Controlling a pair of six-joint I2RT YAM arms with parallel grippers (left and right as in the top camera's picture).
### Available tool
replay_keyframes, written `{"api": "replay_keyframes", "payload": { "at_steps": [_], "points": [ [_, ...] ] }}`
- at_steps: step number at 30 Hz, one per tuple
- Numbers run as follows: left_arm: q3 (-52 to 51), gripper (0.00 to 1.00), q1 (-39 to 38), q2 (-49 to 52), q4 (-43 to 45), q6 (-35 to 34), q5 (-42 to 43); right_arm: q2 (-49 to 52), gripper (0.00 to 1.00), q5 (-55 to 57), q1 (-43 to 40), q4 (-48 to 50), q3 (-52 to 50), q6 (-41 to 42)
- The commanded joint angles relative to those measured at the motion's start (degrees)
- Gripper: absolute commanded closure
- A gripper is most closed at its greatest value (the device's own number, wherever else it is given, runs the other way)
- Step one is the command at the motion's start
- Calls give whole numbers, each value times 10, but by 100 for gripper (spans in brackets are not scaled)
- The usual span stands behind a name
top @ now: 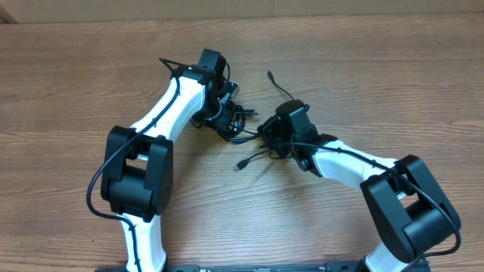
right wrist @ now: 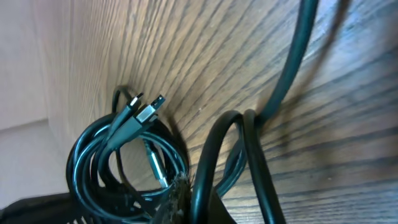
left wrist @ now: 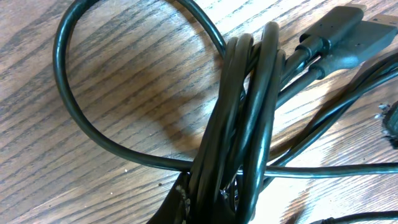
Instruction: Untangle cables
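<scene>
Risk: left gripper (top: 224, 115) and right gripper (top: 268, 136) both clenched on cables (left wrist: 249, 124); pulling apart may tighten tangle between them.

- Table (top: 76, 68): mid-brown wood-grain top, filled nearly the whole overhead view.
- Strip (top: 227, 7): plain tan surface, lay beyond the far edge.
- Light: even; shadows were soft.

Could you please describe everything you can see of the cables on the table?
The cables are thin, black, rubbery-looking cords, tangled in a loose bundle on the wooden table. Several strands coil together; plug ends, some silver-tipped, stick out. The left gripper and right gripper each pinch strands from opposite sides.
</scene>
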Motion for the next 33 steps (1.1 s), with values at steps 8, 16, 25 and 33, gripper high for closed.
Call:
{"api": "replay_keyframes", "payload": {
  "at_steps": [8, 16, 25, 33],
  "points": [
    [-2, 96, 3, -9, 2, -5, 5, 1, 96, -228, -114, 3, 0, -117],
    [-2, 96, 3, -9, 1, -5, 4, 1, 96, -305, -187, -48, 0, -156],
    [-2, 96, 3, -9, 0, -5, -10, 1, 96, -310, -263, -158, 0, -214],
    [-2, 96, 3, -9, -2, -5, -10, 1, 96, -363, -365, -248, 0, -278]
  ]
}}
